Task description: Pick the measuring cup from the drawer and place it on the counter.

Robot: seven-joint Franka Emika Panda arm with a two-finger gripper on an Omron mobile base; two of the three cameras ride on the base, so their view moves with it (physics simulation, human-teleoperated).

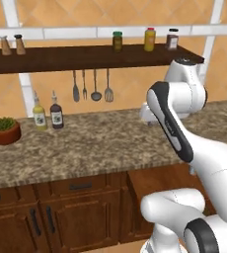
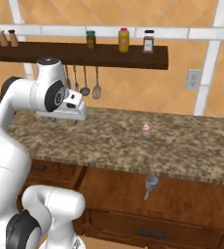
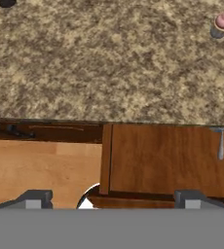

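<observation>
The gripper [image 2: 76, 119] hangs wide open and empty above the counter [image 2: 182, 146], well to the left of the measuring cup [image 2: 151, 183] lying in the open drawer [image 2: 192, 204].

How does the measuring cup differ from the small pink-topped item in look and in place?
The measuring cup is silver-grey metal with a thin straight handle; the pink-topped item has no handle. The cup lies in the open drawer; the pink-topped item stands on the counter. Both are small, and the open gripper touches neither.
</observation>
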